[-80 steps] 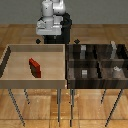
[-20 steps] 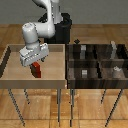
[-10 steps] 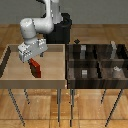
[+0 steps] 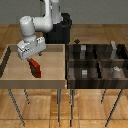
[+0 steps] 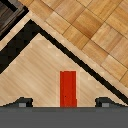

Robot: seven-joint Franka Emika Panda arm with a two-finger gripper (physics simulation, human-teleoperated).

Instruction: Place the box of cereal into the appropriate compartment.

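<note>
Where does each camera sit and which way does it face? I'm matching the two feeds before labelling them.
Exterior view: off the arm, raised, looking down across the light-wood tray and the dark four-cell bin; it shows part of the arm and the gripper over the box of cereal.
Wrist view: on the wrist, looking down into the tray; only the fingertips show, either side of the box.
Shared: the red box, the tray, the floor.

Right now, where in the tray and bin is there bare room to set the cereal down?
The light-wood tray is bare all around the box of cereal under the hand. The dark four-cell bin has room too: small grey items stand in its cells, leaving plenty of bare floor around them.
</note>
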